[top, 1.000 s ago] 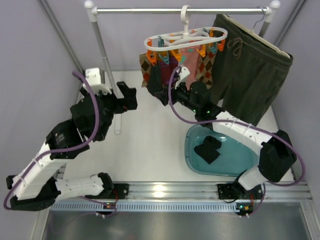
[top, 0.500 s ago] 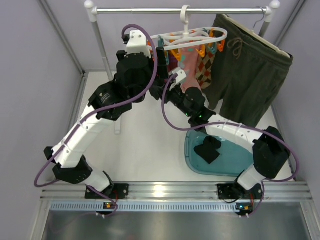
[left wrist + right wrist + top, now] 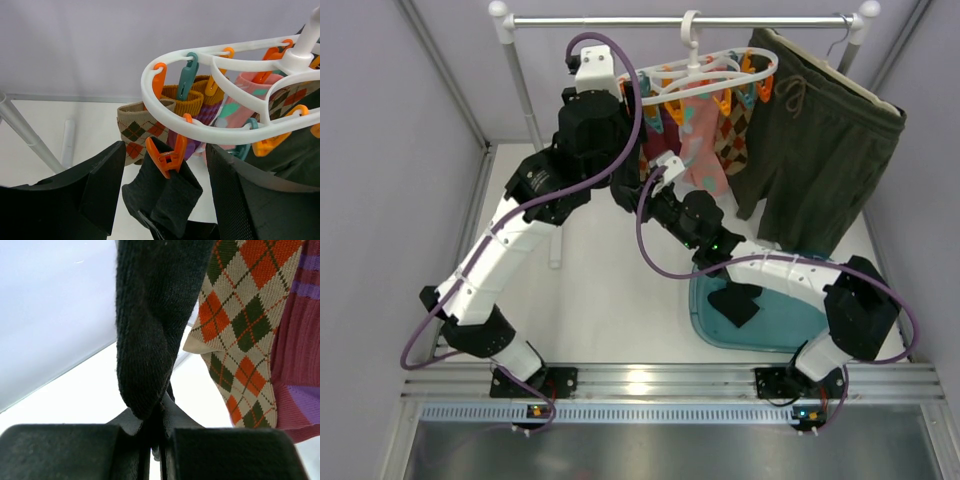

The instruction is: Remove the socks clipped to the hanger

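The white hanger (image 3: 695, 68) hangs by its hook from the rail, with orange and teal clips around its ring (image 3: 220, 52). Several socks dangle from it: a black sock (image 3: 165, 195) under an orange clip (image 3: 167, 155), an argyle one (image 3: 137, 132), a pink-teal one (image 3: 235, 102) and a magenta one (image 3: 300, 340). My left gripper (image 3: 165, 180) is open, one finger on each side of that orange clip and apart from it. My right gripper (image 3: 157, 425) is shut on the lower end of the black sock (image 3: 150, 315), with the argyle sock (image 3: 235, 315) just to its right.
Dark olive shorts (image 3: 820, 150) hang on the rail (image 3: 620, 20) to the right of the hanger. A teal tub (image 3: 790, 315) on the table holds one black sock (image 3: 735, 300). The rack's left post (image 3: 525, 90) slants down beside my left arm.
My left arm swung up from the table's left side to the hanger's left end, its jaws narrowing around the orange clip. My right gripper shut on the black sock.
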### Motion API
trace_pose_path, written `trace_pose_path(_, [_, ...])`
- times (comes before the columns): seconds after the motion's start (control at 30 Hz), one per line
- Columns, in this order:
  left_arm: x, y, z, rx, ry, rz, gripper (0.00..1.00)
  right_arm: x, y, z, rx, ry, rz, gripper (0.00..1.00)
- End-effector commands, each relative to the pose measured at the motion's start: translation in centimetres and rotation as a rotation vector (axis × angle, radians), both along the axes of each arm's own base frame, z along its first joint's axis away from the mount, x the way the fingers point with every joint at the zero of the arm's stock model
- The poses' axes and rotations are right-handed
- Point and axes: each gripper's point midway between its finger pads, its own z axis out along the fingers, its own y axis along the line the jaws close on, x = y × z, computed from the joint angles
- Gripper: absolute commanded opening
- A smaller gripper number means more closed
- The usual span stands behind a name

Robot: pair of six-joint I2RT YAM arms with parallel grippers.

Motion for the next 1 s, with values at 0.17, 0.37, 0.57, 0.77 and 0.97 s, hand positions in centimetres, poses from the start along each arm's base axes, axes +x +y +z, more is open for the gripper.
trace_pose_path(0.17, [1.6,0.5,0.3,-0.001,-0.015,0.033,0.68,-2.1,-0.2,4.9,0.102,-0.085,0.015,0.00])
trace_pose_path(0.37, [3.2,0.9,-0.3,0.002,-0.002,0.037,0.42,-3.4,-0.4,5.2,0.112,-0.094,0.035,0.00])
trace_pose_path(0.57, [4.0,0.8,-0.1,-0.002,-0.005,0.025,0.04,-4.6,-2.0,4.1,0.102,-0.080,0.029,0.00])
trace_pose_path(0.77, [3.6,0.9,0.0,-0.014,-0.004,0.010,0.03,-7.7,-6.9,0.7,-0.017,-0.016,0.015,0.00])
trace_pose_path(0.97, [2.0,0.5,-0.5,-0.047,0.018,-0.065,0.53,-10.5,-16.6,-4.5,-0.253,0.322,-0.221,0.00])
